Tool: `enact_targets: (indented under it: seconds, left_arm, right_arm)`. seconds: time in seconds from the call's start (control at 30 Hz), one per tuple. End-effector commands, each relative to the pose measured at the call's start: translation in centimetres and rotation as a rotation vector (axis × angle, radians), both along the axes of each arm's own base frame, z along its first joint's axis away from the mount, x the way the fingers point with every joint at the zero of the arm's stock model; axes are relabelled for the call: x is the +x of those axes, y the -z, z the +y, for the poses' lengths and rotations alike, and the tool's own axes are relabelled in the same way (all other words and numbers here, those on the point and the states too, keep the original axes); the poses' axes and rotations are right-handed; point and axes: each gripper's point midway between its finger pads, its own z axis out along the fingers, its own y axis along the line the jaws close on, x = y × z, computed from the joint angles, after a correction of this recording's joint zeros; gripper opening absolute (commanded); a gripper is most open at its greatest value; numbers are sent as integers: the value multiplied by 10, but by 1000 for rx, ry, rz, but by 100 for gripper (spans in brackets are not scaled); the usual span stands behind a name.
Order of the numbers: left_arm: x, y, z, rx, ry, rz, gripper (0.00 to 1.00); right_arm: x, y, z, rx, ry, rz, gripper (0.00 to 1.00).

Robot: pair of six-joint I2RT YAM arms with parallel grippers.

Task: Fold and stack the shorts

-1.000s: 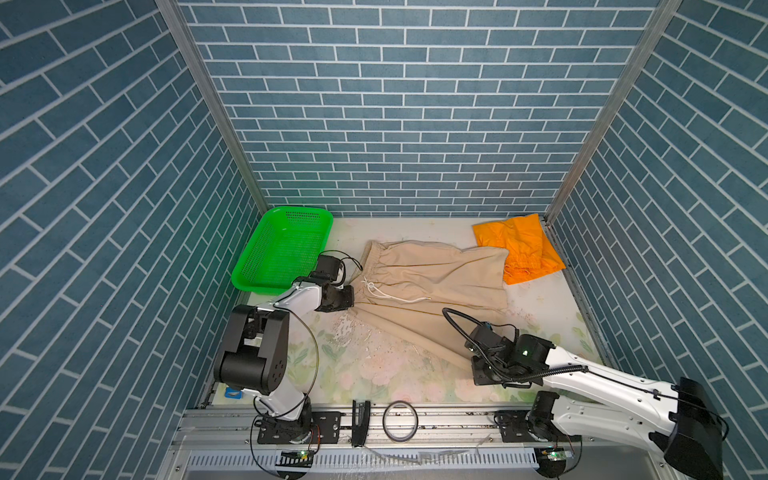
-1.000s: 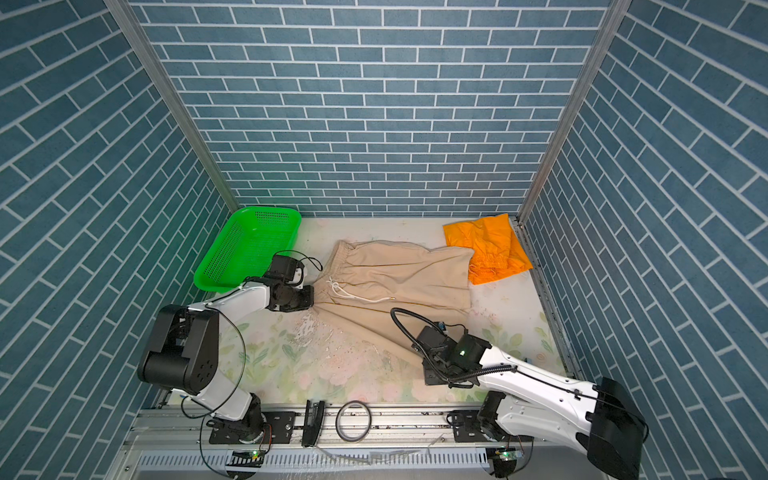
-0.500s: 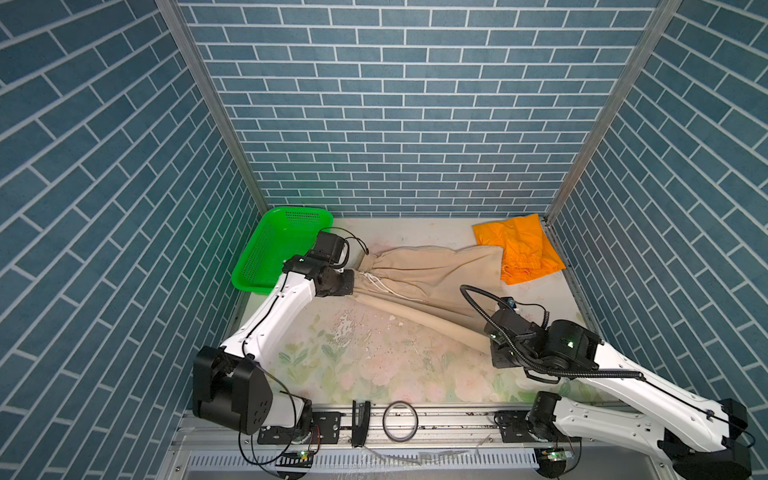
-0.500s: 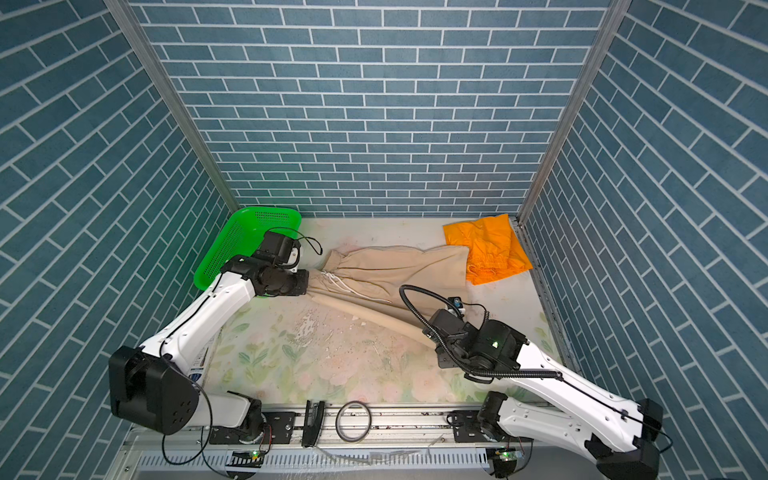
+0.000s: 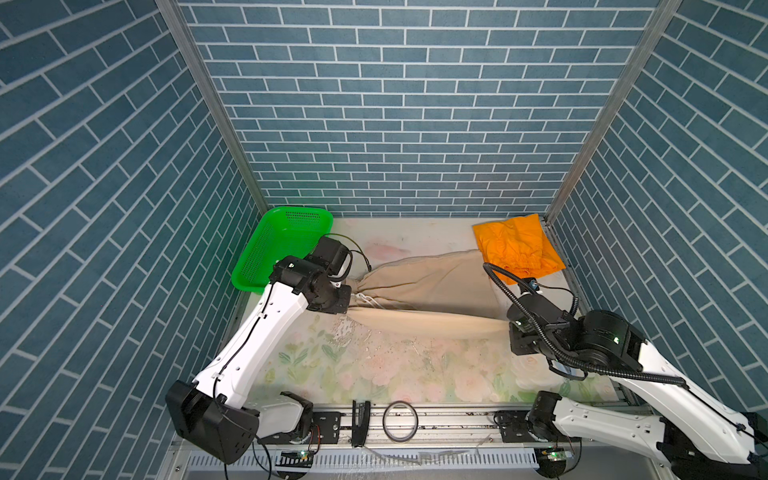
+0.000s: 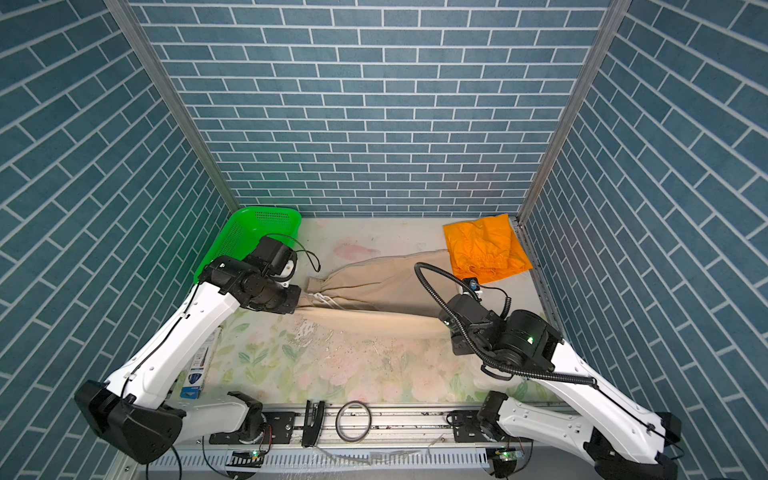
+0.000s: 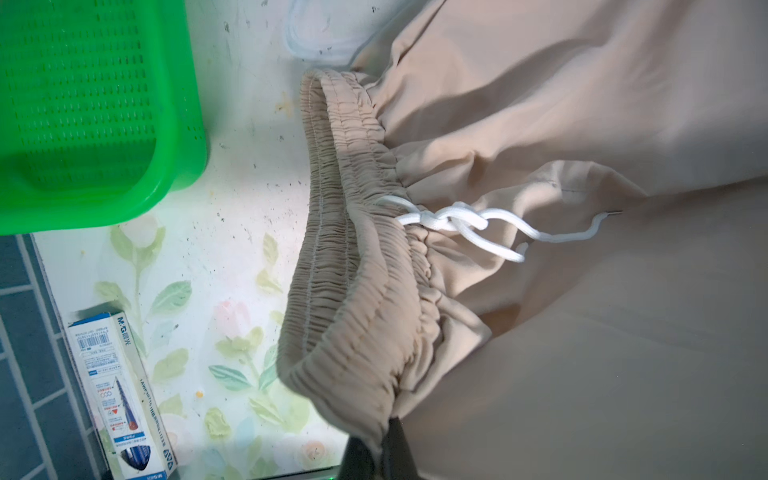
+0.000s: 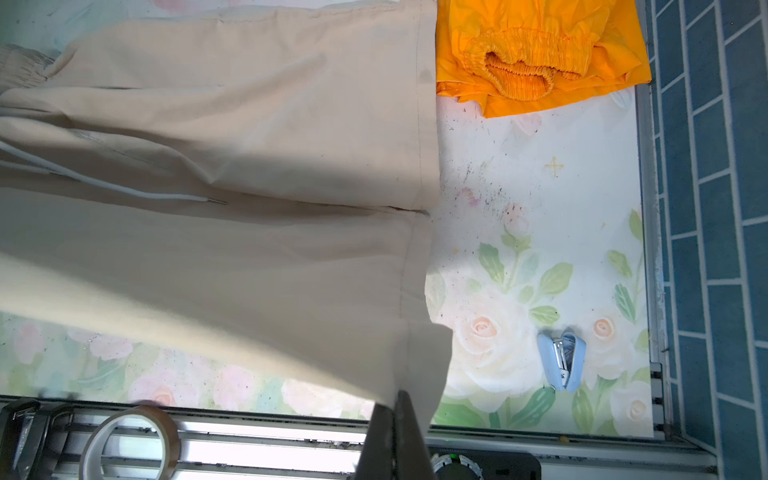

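The pale beige shorts (image 5: 428, 286) (image 6: 382, 286) lie across the back middle of the mat, waistband to the left. Their near edge is lifted and stretched between my two grippers. My left gripper (image 5: 347, 303) (image 7: 382, 453) is shut on the near end of the gathered waistband (image 7: 353, 270), beside the white drawstring (image 7: 457, 220). On the right, my right gripper (image 5: 509, 328) (image 8: 395, 419) is shut on the near corner of the leg hem. The bright orange shorts (image 5: 515, 245) (image 6: 484, 247) (image 8: 536, 54) lie bunched in the back right corner, next to the beige leg hems.
A green perforated basket (image 5: 286, 245) (image 7: 83, 116) stands at the back left, close behind my left wrist. A pen box (image 6: 199, 365) (image 7: 120, 395) lies by the left wall, a blue stapler (image 8: 561, 357) near the right edge. A tape ring (image 5: 400, 419) and a black clip (image 5: 360, 419) rest on the front rail.
Both arms have risen and moved toward the back, carrying the near edge of the beige shorts off the mat. The bare flowered mat in front has widened.
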Motion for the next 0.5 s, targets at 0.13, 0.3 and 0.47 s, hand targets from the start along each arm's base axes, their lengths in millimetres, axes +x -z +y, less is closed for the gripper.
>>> enact_targets:
  seconds: [0.13, 0.3, 0.47]
  left_arm:
    - [4, 13, 30, 202, -32, 110, 0]
    - [49, 25, 14, 236, 8, 145, 0]
    - [92, 40, 4, 247, 33, 169, 0]
  right_arm:
    - [52, 7, -26, -180, -6, 57, 0]
    - [113, -3, -23, -199, -21, 45, 0]
    - [168, 8, -19, -154, -55, 65, 0]
